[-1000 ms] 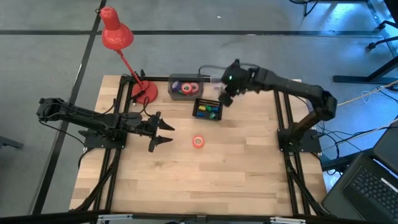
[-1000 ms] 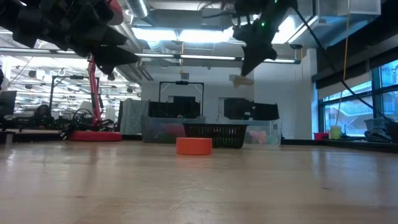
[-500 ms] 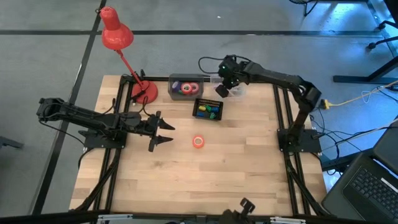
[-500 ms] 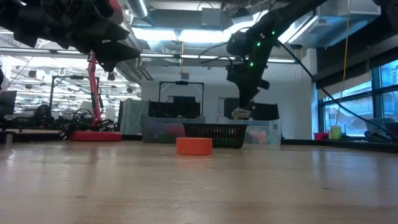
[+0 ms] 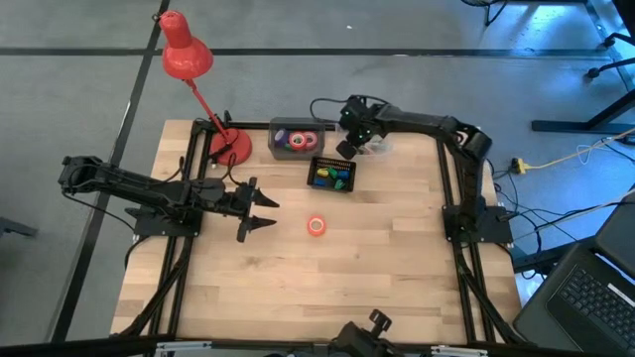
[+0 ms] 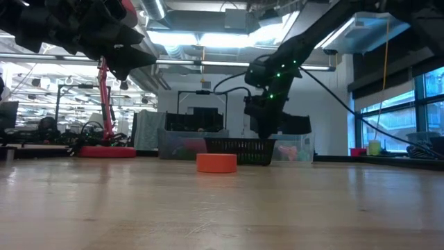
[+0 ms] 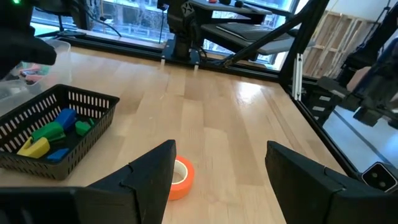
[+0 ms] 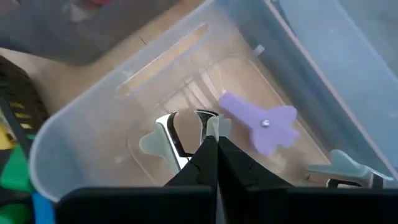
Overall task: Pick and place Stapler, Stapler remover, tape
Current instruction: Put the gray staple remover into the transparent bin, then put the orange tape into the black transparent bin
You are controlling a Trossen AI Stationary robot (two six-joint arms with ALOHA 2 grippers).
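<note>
My right gripper [image 5: 347, 147] is shut, its tips down in a clear plastic bin [image 8: 93, 137] at the table's far edge, at a pale green stapler remover [image 8: 177, 137] with metal claws. A purple remover [image 8: 261, 121] and another pale one [image 8: 342, 167] lie on the bin's floor. An orange tape roll [image 5: 317, 226] lies flat on the table's middle. My left gripper [image 5: 260, 210] is open and empty, above the table to the left of the roll [image 7: 181, 177]. Small staplers show in the black basket. My right gripper comes at the pale green stapler remover from above, pointing down into the bin. Its shut tips meet at the remover's one pale wing [image 8: 219, 126], and the fingers hide the place of contact. The remover sits low in the bin; whether it rests on the floor I cannot tell.
A black mesh basket [image 5: 331, 174] with blue, green and yellow staplers stands near the bin. A clear bin [image 5: 296, 139] with coloured tape rolls stands to the left of it. A red desk lamp [image 5: 189, 59] stands with its base at the far left corner.
My right gripper has gone down and toward the table's far edge, from high above the basket into the clear bin, carrying a pale thing below its fingers. The left arm and the orange roll have kept still.
</note>
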